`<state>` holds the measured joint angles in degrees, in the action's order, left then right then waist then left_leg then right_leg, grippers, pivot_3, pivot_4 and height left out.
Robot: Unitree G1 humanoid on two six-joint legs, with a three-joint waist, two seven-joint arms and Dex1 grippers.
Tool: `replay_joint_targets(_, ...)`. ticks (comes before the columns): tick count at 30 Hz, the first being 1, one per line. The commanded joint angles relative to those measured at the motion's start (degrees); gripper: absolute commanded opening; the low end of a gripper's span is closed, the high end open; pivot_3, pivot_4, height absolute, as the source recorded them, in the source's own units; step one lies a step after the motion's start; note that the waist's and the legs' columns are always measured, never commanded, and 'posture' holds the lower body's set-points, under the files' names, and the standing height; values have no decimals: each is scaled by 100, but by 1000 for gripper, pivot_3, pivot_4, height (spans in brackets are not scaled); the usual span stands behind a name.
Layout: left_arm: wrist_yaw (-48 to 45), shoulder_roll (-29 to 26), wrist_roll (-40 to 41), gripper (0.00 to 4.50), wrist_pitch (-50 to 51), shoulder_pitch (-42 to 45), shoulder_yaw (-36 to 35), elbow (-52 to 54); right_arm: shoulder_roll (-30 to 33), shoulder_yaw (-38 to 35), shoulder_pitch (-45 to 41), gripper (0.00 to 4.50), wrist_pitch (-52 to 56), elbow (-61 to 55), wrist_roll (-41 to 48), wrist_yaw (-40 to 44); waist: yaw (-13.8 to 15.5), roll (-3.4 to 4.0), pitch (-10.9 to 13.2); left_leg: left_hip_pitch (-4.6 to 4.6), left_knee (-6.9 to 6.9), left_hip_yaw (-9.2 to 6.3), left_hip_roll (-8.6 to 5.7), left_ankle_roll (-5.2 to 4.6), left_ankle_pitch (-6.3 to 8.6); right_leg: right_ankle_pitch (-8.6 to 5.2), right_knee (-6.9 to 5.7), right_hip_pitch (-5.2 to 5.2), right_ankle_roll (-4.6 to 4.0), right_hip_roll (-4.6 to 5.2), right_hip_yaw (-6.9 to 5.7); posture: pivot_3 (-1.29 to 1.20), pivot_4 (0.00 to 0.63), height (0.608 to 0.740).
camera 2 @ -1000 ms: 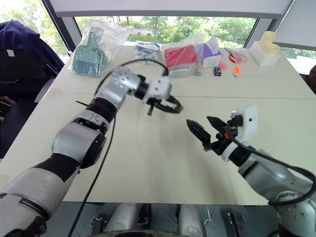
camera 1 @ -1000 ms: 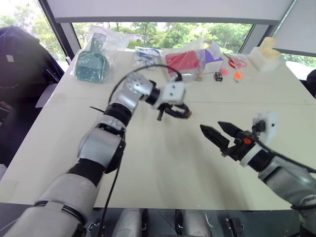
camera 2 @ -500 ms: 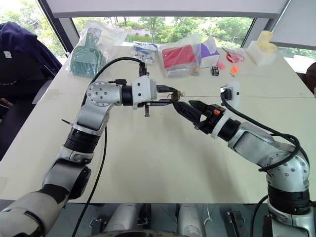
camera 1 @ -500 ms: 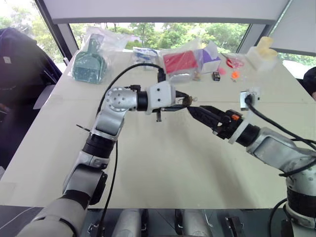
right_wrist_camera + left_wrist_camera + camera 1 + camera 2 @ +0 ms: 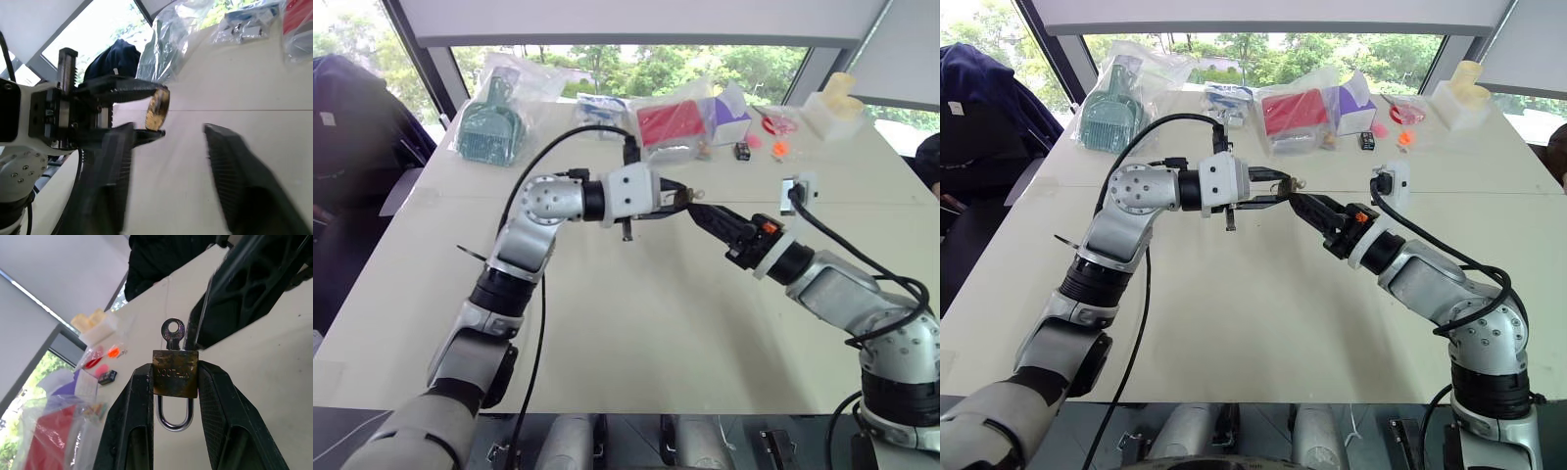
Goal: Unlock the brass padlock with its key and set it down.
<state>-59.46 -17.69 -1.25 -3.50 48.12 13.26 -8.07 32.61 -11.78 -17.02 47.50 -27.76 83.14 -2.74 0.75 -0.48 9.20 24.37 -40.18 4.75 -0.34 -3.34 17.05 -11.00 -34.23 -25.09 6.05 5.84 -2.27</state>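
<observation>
My left gripper [image 5: 175,372] is shut on the brass padlock [image 5: 175,373], pinching its dull-gold body between both fingers. The silvery shackle [image 5: 173,417] loops back toward the wrist. The key [image 5: 173,332] sticks out of the lock's far end. In the head views this gripper [image 5: 677,201] is held level above the table's middle, pointing right. My right gripper [image 5: 168,129] stands open, its fingers wide apart, with the padlock [image 5: 157,108] just ahead of them. One of its black fingers [image 5: 244,289] is close beside the key; I cannot tell if they touch.
Bagged goods line the table's [image 5: 636,323] far edge: a green brush set [image 5: 492,122], a red pack [image 5: 674,122], a purple box [image 5: 734,113], a small black box [image 5: 744,151] and a white block [image 5: 832,103]. A dark jacket [image 5: 352,108] hangs at the left.
My right gripper came up from the lower right to meet the padlock. The left gripper swung to point right toward it. In the last half second both barely moved.
</observation>
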Motion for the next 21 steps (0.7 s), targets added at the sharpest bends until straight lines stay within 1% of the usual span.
replay_joint_targets(1, 152, -9, 97, 671, -182, 79, -16, 171, 13, -103, -33, 4434, -141, -191, -132, -16, -1, 0, 0, 0, 0, 0, 0, 0, 0, 0, 0, 0, 0, 0, 0, 0, 150, 740)
replay_joint_targets(7, 288, -60, 25, 671, -419, -82, 88, 286, -97, -115, -123, 4434, -211, -53, -178, -96, -2, 0, 0, -1, 0, 0, 0, 1, 0, 0, 0, 0, 0, 0, 0, 0, 150, 740)
replay_joint_targets(9, 331, -82, 32, 671, -427, -109, 101, 321, -148, -117, -137, 3924, -232, -32, -142, -133, -1, 0, 0, -1, 0, 0, 0, 1, -1, 0, 0, 0, 0, 0, 0, 0, 150, 740)
replay_joint_targets(10, 352, -92, 36, 671, -432, -117, 104, 338, -172, -117, -146, 3562, -242, -23, -126, -152, -2, 0, 0, -1, 0, 0, 0, 1, -1, 0, 0, 0, 0, 0, 0, 0, 150, 740)
replay_joint_targets(13, 401, -120, 42, 671, -427, -141, 126, 405, -229, -128, -170, 2039, -260, -7, -73, -180, -3, 0, 0, -1, 0, 0, 0, 1, -1, 0, 0, 0, 1, 0, 0, 0, 150, 740)
replay_joint_targets(16, 470, -139, 35, 671, -435, -136, 135, 441, -247, -109, -162, 374, -241, -1, -30, -191, -2, 0, 0, -1, 0, 0, 0, 1, -1, 0, -1, 0, 1, 0, 0, 0, 150, 740)
replay_joint_targets(17, 497, -145, 28, 671, -447, -122, 134, 441, -240, -90, -148, 73, -225, -4, -17, -194, -2, 0, 0, -1, 0, 0, 0, 1, -1, 0, -1, 0, 1, 0, 0, 0, 150, 740)
replay_joint_targets(21, 591, -161, -11, 671, -562, -93, 127, 437, -286, -55, -72, 73, -234, -27, 15, -300, -3, 0, 0, -1, 0, 0, 0, 1, -1, 0, -1, 0, 1, 0, 0, 0, 150, 740)
